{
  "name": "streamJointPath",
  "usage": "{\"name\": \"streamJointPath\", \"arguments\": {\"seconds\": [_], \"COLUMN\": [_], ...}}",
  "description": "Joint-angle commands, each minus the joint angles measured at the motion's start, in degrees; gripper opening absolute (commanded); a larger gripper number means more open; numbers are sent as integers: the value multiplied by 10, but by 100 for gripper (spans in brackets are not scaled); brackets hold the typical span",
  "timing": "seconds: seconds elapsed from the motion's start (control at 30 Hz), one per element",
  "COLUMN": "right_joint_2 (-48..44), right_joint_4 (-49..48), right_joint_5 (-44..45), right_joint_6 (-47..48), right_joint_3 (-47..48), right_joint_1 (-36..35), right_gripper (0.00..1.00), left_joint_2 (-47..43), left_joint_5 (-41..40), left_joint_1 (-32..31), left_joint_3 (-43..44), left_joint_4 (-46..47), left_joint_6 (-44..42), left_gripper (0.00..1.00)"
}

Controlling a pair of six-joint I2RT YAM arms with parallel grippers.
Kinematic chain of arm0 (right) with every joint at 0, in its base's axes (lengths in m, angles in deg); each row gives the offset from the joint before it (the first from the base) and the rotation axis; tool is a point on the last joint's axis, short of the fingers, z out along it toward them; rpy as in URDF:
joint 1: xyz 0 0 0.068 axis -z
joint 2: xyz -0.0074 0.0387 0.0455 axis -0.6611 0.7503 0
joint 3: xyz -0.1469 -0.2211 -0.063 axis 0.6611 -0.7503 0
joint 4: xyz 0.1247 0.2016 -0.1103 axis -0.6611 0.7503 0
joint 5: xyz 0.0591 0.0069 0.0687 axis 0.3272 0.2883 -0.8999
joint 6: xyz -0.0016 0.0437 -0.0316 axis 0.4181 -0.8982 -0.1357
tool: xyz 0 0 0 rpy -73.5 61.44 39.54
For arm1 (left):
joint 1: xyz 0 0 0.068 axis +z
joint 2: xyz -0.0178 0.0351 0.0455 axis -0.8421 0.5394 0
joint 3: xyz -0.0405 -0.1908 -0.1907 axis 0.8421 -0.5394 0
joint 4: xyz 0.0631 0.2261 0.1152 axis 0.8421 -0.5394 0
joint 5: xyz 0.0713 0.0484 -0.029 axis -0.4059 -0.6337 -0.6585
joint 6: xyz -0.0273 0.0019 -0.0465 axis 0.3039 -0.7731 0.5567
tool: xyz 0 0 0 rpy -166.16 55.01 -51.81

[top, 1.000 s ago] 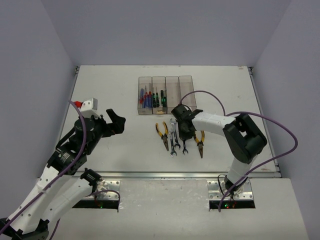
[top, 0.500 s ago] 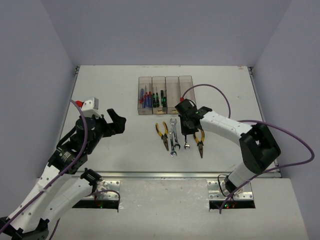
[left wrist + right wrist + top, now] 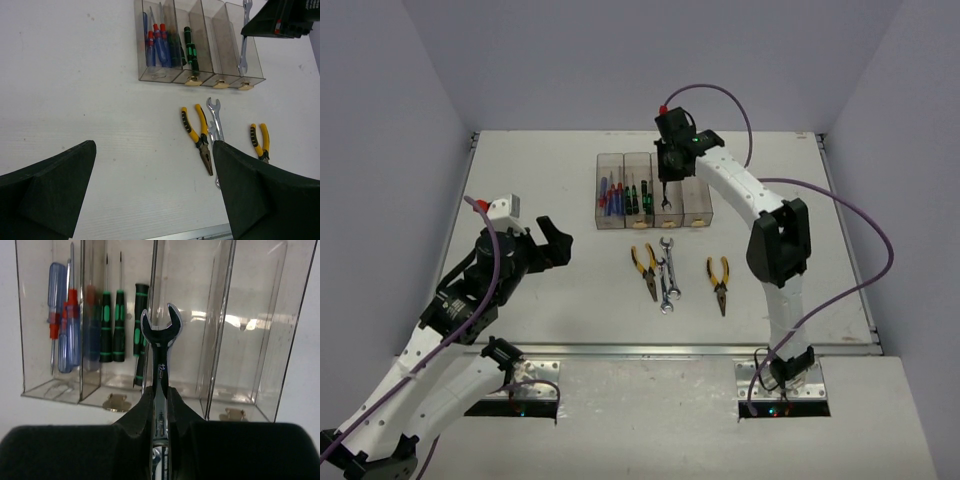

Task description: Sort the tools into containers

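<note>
My right gripper is shut on a silver open-end wrench and holds it upright over the row of four clear bins, about at the third one. The right wrist view shows the wrench clamped between my fingers, in front of the bins. Blue/red screwdrivers fill the first bin, green/black ones the second. Two wrenches lie on the table between two yellow pliers. My left gripper is open and empty at the left, with the left wrist view showing bare table between its fingers.
The third and fourth bins hold nothing that I can see. In the left wrist view the bins lie far ahead, the pliers and the loose wrenches nearer. The metal front edge runs below the tools.
My right gripper has lifted one wrench from the group on the table and carried it away to above the bins. The left arm has not moved.
</note>
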State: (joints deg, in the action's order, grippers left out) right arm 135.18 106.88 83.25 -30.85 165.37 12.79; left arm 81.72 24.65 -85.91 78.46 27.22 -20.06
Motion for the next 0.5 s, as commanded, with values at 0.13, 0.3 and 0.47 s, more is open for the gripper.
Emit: {"name": "streamJointPath", "arguments": {"seconds": [0.13,0.3,0.47], "right_joint_2": [101,120,107], "right_joint_4": [10,9,9], "right_joint_5": [-22,-68,-74], "right_joint_6": [44,50,43], "right_joint_3": [137,144,120], "right_joint_1": [56,59,59], "right_gripper": [1,9,35], "left_joint_2": [10,15,19], "left_joint_5": [-6,-3,1], "left_joint_1": [-1,3,5], "left_joint_3": [1,2,2], "left_joint_4": [19,19,21], "left_joint_6": [-8,-10,-12], "left_gripper": [100,100,100]}}
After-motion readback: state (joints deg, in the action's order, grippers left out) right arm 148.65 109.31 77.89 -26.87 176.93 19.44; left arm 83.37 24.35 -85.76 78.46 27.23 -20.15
